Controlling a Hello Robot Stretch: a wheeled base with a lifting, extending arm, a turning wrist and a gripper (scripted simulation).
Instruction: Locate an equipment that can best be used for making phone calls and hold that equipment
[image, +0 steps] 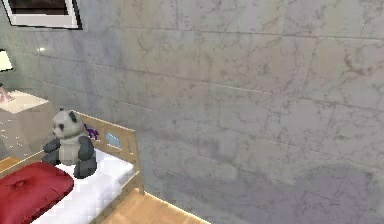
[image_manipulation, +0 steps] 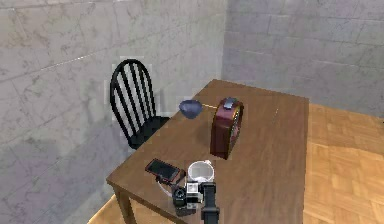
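A flat dark phone (image_manipulation: 160, 168) with an orange edge lies near the front left corner of the wooden table (image_manipulation: 270, 165) in the arm side view. Just to its right stands a white mug (image_manipulation: 203, 171). The arm rises from the bottom edge, and the gripper (image_manipulation: 184, 197) sits low over the table's near edge, close beside both phone and mug. With these things on the table around its far end, I cannot tell whether it holds anything.
A brown box-shaped clock (image_manipulation: 226, 130) stands mid-table, with a small dark bowl-like thing (image_manipulation: 188, 106) behind it. A black chair (image_manipulation: 135, 98) stands against the marble wall. The forward view has a bed (image: 105, 180) with a panda toy (image: 68, 142), a red pillow (image: 32, 188) and a dresser (image: 22, 120).
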